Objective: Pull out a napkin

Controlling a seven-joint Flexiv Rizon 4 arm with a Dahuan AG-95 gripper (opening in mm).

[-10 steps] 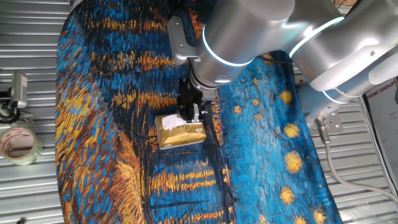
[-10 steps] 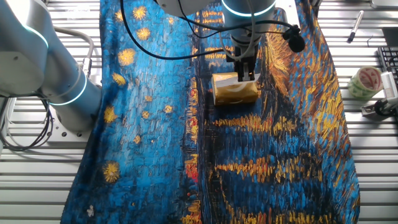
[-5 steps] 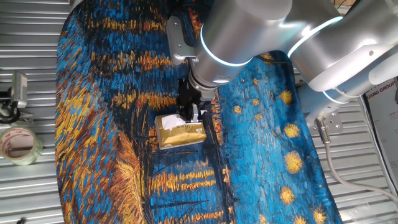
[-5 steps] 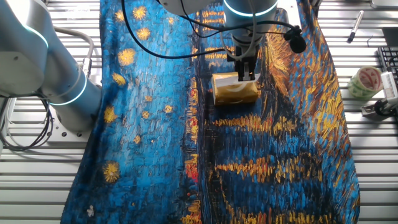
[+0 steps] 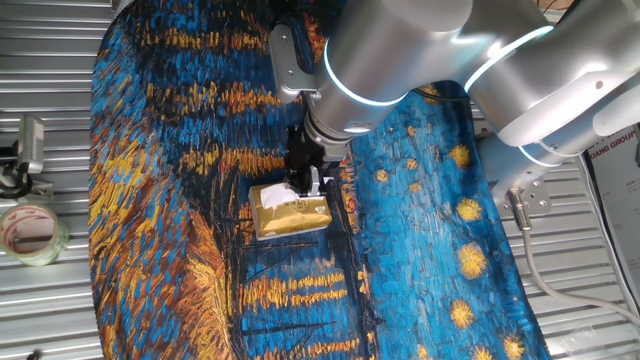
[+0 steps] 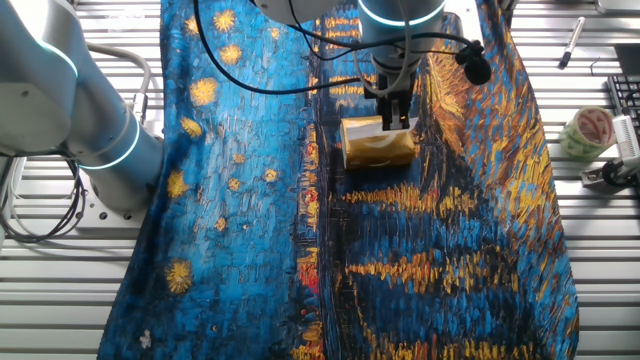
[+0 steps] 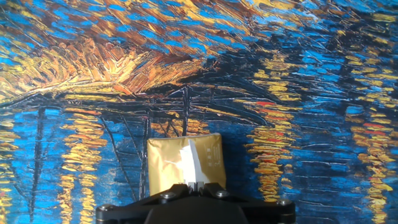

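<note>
Napkin [image 7: 194, 163] is pinched at the gold pack [image 7: 183, 165] top by the claw [image 7: 198, 185], fingers closed together on it.

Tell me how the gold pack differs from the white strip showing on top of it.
The gold pack is shiny and boxy and lies flat on the painted cloth; the napkin is plain matte white, only a narrow strip peeking from the pack's top. The claw meets the napkin's near end, not the pack's sides.
</note>
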